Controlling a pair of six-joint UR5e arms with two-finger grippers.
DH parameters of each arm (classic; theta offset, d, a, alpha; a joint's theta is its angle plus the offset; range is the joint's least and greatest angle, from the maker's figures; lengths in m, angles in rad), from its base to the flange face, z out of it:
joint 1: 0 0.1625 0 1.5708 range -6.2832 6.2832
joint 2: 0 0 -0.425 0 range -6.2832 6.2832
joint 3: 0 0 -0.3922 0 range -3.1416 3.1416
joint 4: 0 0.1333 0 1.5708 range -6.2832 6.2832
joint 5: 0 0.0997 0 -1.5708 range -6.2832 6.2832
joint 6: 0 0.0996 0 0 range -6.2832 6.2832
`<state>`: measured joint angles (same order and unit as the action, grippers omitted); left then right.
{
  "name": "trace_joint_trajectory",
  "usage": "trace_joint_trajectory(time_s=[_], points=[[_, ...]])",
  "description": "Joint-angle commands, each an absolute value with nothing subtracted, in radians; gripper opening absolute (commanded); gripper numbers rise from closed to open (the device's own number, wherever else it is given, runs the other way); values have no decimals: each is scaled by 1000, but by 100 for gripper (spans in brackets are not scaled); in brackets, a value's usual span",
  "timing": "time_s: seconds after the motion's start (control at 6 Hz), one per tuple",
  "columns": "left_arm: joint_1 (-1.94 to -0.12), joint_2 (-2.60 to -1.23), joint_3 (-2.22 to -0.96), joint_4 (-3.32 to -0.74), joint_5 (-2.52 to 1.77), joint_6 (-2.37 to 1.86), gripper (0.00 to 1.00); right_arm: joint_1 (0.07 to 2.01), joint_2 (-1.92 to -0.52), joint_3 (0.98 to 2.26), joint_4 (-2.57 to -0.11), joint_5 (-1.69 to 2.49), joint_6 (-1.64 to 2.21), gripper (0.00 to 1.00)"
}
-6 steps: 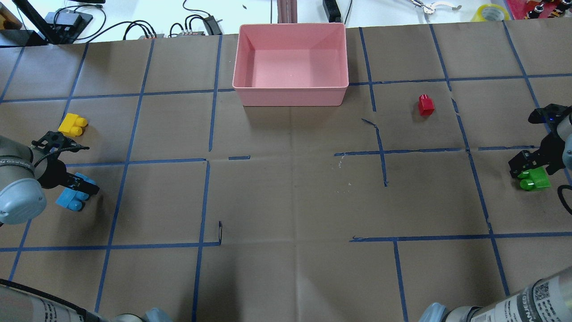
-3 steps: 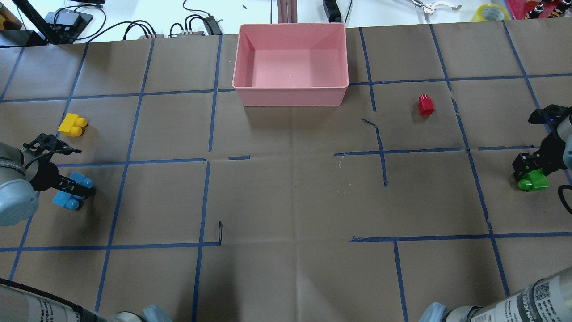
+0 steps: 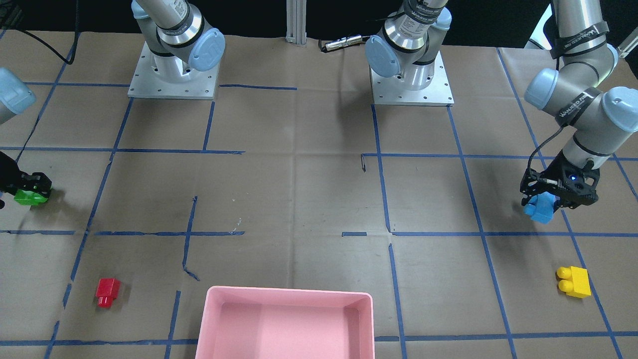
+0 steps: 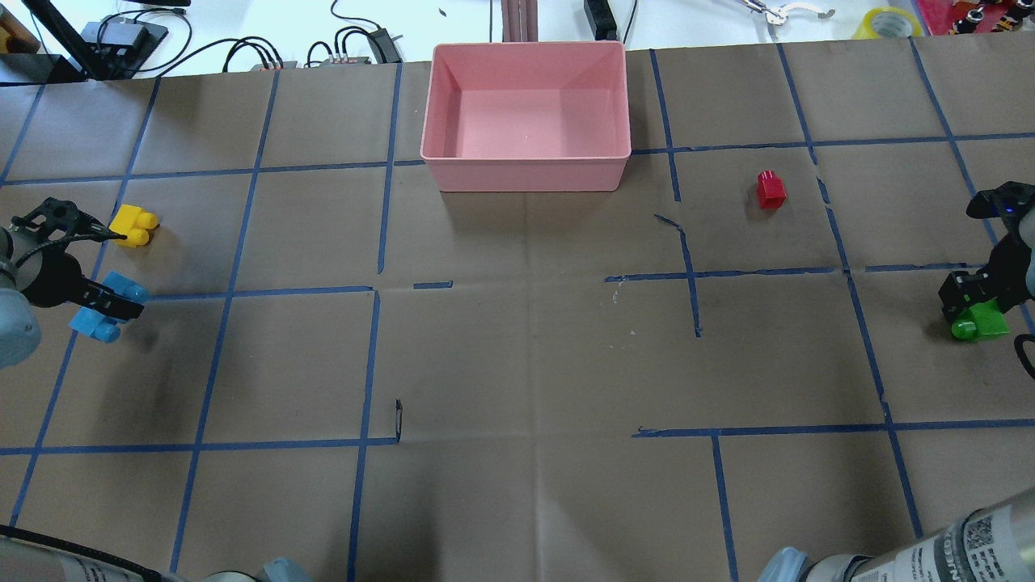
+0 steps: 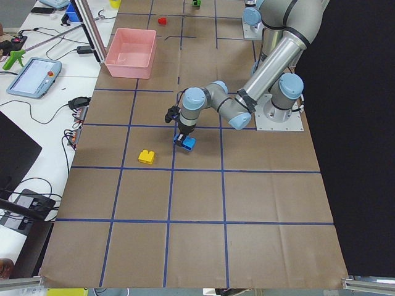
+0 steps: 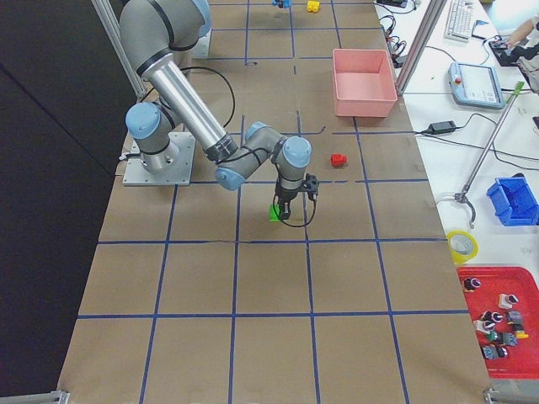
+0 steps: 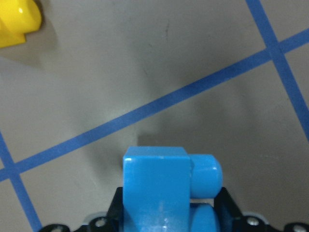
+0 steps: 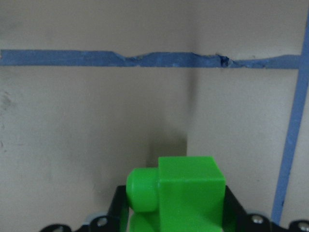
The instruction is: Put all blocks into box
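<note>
Higher above table (image 4: 525, 364): blue block (image 4: 87, 326), green block (image 4: 982, 325)

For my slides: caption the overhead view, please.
Left gripper holds a light blue studded plastic brick, right gripper a green brick; pink plastic tray empty.

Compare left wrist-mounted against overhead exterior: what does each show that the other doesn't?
Only the left wrist-mounted view: a close-up of how the light blue studded plastic brick sits centred between the jaws.
Only the overhead: the empty pink plastic box, the small red plastic brick lying right of it, and the right gripper shut on the green studded plastic brick.
Both: the light blue brick, the yellow studded plastic brick near it, and the blue tape lines.
</note>
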<state>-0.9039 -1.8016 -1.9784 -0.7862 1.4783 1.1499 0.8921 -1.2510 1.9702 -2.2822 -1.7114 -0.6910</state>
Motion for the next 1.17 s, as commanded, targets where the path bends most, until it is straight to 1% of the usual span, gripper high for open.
trace_joint_trajectory(time_s=[0.0, 0.17, 0.33, 0.5, 0.67, 0.83, 1.0], points=[[-1019, -1789, -1695, -1107, 1482, 1120, 21, 899, -1357, 1953, -2216, -1717, -689, 8], [-1055, -1796, -1587, -1218, 1479, 1070, 21, 902, -1403, 1890, -2066, -1713, -681, 8], [-1109, -1793, -1536, -1247, 1477, 1010, 21, 908, -1446, 1799, -1902, -1685, -634, 7], [-1173, -1793, -1514, -1247, 1479, 882, 21, 929, -1471, 1711, -1829, -1578, -547, 7], [-1248, -1796, -1503, -1241, 1473, 706, 21, 968, -1465, 1638, -1813, -1462, -347, 7], [-1329, -1807, -1488, -1233, 1483, 558, 21, 1030, -1463, 1605, -1821, -1445, -239, 7], [-1410, -1851, -1455, -1230, 1489, 411, 21, 1105, -1441, 1589, -1835, -1448, -141, 8]])
